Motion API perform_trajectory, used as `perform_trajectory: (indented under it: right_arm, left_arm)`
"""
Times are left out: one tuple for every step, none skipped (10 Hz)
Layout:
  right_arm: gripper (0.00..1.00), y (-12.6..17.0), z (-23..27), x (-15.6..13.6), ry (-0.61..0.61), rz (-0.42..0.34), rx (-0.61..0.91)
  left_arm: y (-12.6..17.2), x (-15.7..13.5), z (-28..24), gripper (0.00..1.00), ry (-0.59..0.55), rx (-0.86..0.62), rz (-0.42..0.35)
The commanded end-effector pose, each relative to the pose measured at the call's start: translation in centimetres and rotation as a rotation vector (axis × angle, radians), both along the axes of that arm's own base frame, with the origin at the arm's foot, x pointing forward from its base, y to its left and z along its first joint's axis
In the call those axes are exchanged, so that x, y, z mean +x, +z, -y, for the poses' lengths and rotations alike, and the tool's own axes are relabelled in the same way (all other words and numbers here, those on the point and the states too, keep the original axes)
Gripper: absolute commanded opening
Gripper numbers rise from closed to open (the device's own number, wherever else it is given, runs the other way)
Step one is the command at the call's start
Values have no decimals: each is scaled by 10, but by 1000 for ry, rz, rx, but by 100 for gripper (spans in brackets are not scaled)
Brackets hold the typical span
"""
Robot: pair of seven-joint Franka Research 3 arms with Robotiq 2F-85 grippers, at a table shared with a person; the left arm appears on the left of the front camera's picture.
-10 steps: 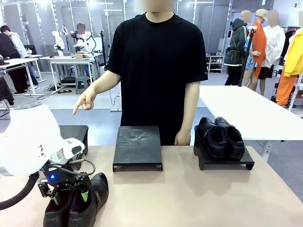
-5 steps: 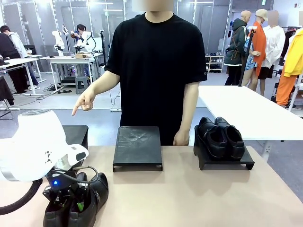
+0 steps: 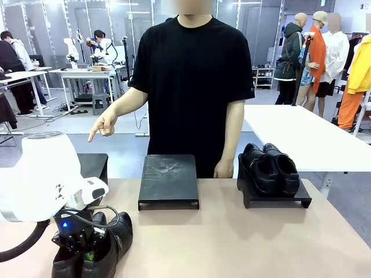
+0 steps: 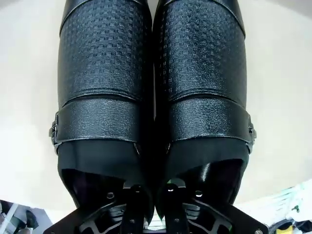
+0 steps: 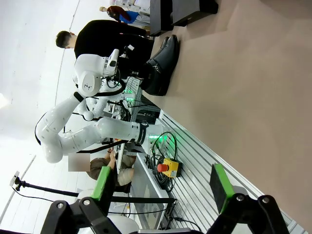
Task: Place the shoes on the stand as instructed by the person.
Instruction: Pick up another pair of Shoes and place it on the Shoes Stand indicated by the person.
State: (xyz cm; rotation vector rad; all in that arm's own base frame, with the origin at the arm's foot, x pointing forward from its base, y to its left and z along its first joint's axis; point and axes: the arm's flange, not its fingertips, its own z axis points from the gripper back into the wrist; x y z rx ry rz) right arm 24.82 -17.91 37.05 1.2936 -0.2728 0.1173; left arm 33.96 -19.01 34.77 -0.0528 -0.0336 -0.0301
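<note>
Now the left gripper (image 3: 87, 252), lower than a second ago, sits inside the buckled shoes (image 3: 116, 231) at the near left of the table (image 3: 232, 243), seemingly pinching their inner walls for the lift toward the left stand (image 3: 94, 165) that the person's hand (image 3: 103, 125) indicates, while the right gripper (image 5: 161, 187) gapes empty.

Shoes (image 4: 105, 73): embossed blk leather, glossy; metal buckle (image 4: 52, 130).

1. You can log the buckled pair (image 3: 95, 252) at the table's near left edge as black. Its vamps (image 4: 105, 63) carry an embossed grid pattern and its straps (image 4: 97, 122) a fine pebble grain.
2. Second pair (image 3: 271, 168), far right edge: plain glossy black.
3. Middle stand (image 3: 168, 179) and right stand (image 3: 302, 200): black.
4. Table (image 3: 243, 243): pale tan, unpatterned.
5. The person's T-shirt (image 3: 191, 87): plain black.
6. You'll see green pads (image 5: 220, 187) on the black right gripper (image 5: 161, 185); left arm (image 3: 35, 179) white.
</note>
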Motion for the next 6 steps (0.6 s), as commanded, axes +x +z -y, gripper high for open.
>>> perform_trajectory:
  right_arm:
    - [100, 3, -1, -3, 1, 7, 6]
    - [100, 3, -1, -3, 1, 7, 6]
    - [100, 3, -1, -3, 1, 7, 6]
    - [100, 3, -1, -3, 1, 7, 6]
    - [100, 3, -1, -3, 1, 7, 6]
    - [100, 3, -1, -3, 1, 7, 6]
  left_arm:
    - [-9, -67, -39, 0, -12, -19, 17]
    - [18, -69, -43, 0, -29, -36, 21]
    - [51, -72, -48, 0, -42, -58, 68]
    - [81, -76, -58, 0, -63, -74, 104]
    - [103, -77, -69, 0, -77, -73, 123]
    - [117, -76, -81, 0, -58, -94, 143]
